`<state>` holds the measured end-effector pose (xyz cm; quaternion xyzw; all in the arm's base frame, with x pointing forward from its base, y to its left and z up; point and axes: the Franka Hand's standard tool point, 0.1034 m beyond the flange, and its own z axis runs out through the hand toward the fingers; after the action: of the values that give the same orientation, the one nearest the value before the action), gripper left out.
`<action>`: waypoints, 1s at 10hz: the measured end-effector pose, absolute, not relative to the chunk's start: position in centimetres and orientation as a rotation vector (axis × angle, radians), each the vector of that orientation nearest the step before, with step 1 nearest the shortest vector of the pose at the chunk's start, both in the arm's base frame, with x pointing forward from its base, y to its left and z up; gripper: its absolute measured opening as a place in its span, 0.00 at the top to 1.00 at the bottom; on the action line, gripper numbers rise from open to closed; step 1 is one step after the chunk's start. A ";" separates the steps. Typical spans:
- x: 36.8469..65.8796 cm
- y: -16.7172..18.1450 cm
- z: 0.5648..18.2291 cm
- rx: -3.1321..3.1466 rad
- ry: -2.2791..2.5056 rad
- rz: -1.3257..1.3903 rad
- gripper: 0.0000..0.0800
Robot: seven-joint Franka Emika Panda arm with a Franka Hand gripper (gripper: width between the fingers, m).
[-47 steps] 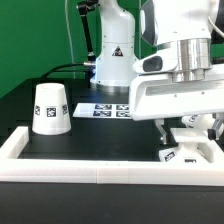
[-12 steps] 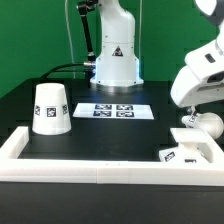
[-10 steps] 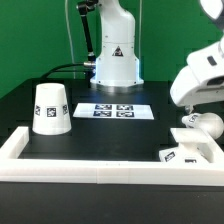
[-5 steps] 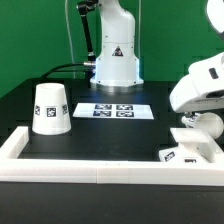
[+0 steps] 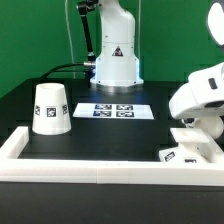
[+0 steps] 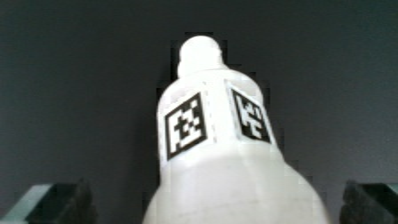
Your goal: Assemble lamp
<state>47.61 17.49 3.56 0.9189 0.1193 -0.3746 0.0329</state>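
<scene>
The white lamp bulb (image 6: pixel 222 150) fills the wrist view, its narrow neck pointing away and two square tags on its side. My gripper (image 6: pixel 208 200) straddles its round body. Both dark fingers (image 6: pixel 50 202) stand apart from it with a gap on each side, so the gripper is open. In the exterior view the gripper (image 5: pixel 197 124) is low at the right, tilted, and hides part of the bulb. The flat square lamp base (image 5: pixel 188 152) lies just in front of it. The tapered shade (image 5: pixel 50 108) stands mouth-down at the left.
The marker board (image 5: pixel 118 111) lies mid-table in front of the arm's white pedestal (image 5: pixel 116 55). A white rail-like frame (image 5: pixel 100 171) runs along the front and up the left side of the black table.
The arm has moved towards the exterior view's right over the bulb. The shade and base have not moved.
</scene>
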 end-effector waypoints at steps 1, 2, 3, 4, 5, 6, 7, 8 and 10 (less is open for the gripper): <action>47.5 17.5 3.3 2.826 0.364 -1.159 0.13; 47.5 17.5 3.1 2.827 0.364 -1.159 0.13; 47.5 17.5 3.0 2.829 0.365 -1.156 0.13; 47.5 17.7 2.7 2.834 0.368 -1.147 0.13; 47.6 17.8 2.3 2.839 0.370 -1.139 0.13; 47.6 18.0 1.7 2.844 0.373 -1.130 0.13; 47.6 18.1 1.4 2.850 0.375 -1.121 0.13; 47.6 18.2 1.2 2.853 0.376 -1.114 0.13; 47.5 18.2 1.0 2.854 0.377 -1.112 0.14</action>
<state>47.51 18.19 1.02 0.9245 0.1222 -0.3600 0.0276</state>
